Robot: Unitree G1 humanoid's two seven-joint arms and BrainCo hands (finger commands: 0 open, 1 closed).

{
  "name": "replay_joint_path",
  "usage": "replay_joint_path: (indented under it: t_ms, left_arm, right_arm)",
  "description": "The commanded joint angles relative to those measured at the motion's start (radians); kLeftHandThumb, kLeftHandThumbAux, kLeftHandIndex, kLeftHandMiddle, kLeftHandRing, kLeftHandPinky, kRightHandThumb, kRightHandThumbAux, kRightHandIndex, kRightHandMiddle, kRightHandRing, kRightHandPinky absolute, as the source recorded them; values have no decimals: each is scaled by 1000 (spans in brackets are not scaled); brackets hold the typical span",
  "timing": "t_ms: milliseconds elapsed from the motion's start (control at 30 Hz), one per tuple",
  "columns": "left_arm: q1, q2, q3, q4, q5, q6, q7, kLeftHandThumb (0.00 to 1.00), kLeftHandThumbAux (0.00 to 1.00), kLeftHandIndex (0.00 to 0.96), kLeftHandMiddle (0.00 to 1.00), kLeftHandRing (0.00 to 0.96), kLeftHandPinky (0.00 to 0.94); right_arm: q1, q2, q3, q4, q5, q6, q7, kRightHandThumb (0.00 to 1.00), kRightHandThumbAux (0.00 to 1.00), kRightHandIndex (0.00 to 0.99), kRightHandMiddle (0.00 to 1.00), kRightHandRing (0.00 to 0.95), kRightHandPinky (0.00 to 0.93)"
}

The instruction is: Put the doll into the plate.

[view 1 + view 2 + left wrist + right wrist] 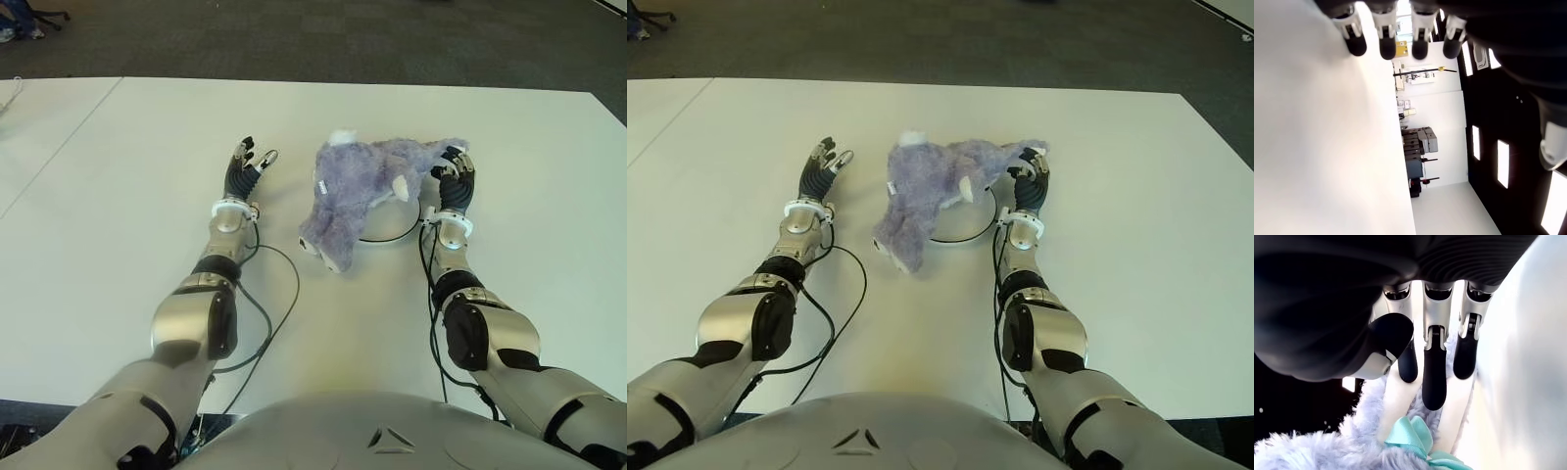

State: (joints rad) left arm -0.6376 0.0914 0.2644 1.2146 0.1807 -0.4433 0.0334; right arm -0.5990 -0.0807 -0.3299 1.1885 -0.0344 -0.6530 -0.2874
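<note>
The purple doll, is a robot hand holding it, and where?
No clear hold. The right hand touches the doll at its far right end, fingers open. The left hand is empty.

Lavender-purple doll (pixel 367 186) — teal bow (pixel 1415 438) — on white table (pixel 118 196)

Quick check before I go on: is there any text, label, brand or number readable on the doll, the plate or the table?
None can be read.
doll: a small white tag shows on its side, too small to read.
plate: only its rim shows, with no marking.
table: plain white.
right hand and left hand: no lettering visible.
</note>
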Motion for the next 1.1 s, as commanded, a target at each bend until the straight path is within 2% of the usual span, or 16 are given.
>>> replay_joint_path:
  t_ms: [33, 67, 167, 267, 367, 767, 1100]
  left_arm:
    - [198, -84, -15, 145, -26, 103, -122, 0, 495, 0, 0, 0, 0]
    - [213, -88, -11, 146, -34, 99, -129, 0, 495, 0, 0, 0, 0]
    - [226, -95, -2, 146, -52, 94, -142, 0, 497, 0, 0, 0, 0]
    - [227, -99, 2, 146, -66, 96, -149, 0, 503, 0, 0, 0, 0]
    - [213, -108, -1, 144, -73, 92, -143, 0, 516, 0, 0, 0, 0]
    - [214, -115, -17, 142, -74, 68, -113, 0, 530, 0, 0, 0, 0]
    - [211, -122, -14, 144, -74, 78, -90, 0, 536, 0, 0, 0, 0]
  right_arm:
    - [272, 83, -28, 147, 40, 56, 15, 1000, 663, 235, 330, 462, 321]
    - [272, 82, -28, 147, 40, 55, 17, 1000, 696, 236, 332, 479, 348]
    - [272, 79, -31, 147, 43, 54, 27, 1000, 702, 234, 330, 450, 405]
    - [271, 77, -36, 147, 48, 54, 37, 1000, 701, 233, 329, 441, 420]
    - [271, 75, -31, 147, 39, 51, 26, 1000, 709, 236, 330, 486, 355]
    - [267, 66, -33, 149, 38, 59, 23, 1000, 709, 241, 304, 493, 350]
    - [266, 68, -52, 147, 60, 53, 54, 1000, 706, 256, 330, 473, 371]
